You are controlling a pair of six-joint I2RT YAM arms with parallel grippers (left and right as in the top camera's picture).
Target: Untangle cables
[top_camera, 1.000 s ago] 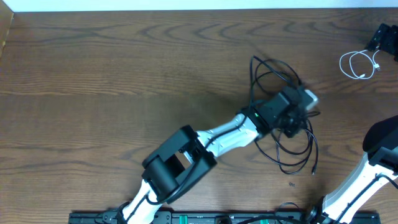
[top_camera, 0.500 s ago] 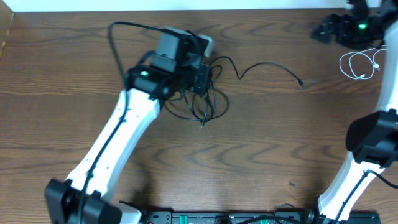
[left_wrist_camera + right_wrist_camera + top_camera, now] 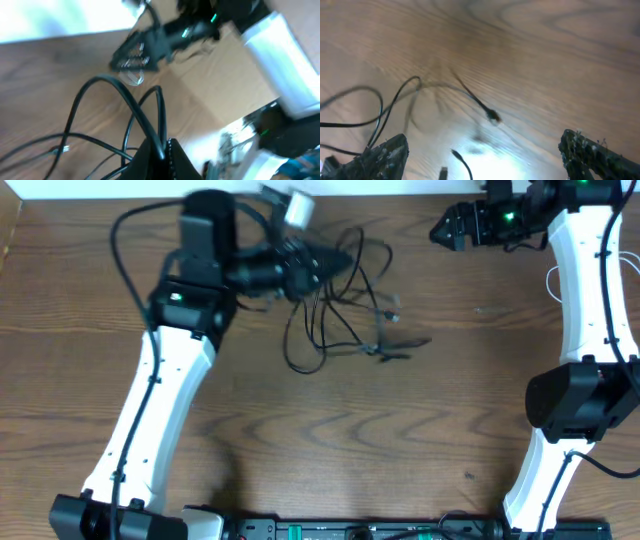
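— What has changed since the earlier frame?
— The left end effector point(image 3: 318, 266) has carried the black cables point(image 3: 335, 315) toward the worktop's point(image 3: 300, 450) far edge. The right end effector point(image 3: 447, 228) has swung in toward it but is still well apart.
— How do the cables look?
— They are loose tangled loops trailing from the left end effector, which is clamped on them.
— And the wrist views?
— The left view shows the strands pinched tight, which is blurred from overhead. The right view shows its jaws spread wide and empty.
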